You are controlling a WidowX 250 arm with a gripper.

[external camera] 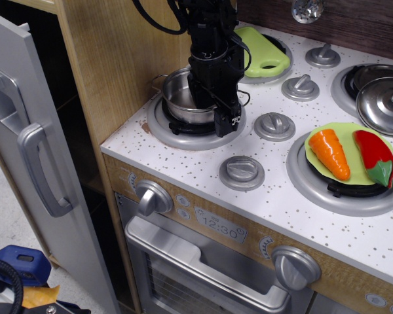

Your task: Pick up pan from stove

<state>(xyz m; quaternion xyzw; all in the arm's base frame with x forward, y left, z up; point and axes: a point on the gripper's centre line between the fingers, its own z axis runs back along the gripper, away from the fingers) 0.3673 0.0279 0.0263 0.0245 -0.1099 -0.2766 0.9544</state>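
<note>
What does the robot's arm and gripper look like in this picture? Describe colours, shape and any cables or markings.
The arm is black and blocky, with black cables looping off its upper part. The gripper is black too, with a small white marking near its lower end.

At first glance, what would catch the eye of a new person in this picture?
The black gripper reaches down onto the shiny pan on the front-left burner of the stove. At the right, a bright orange carrot and a red pepper lie on a green plate.
</note>
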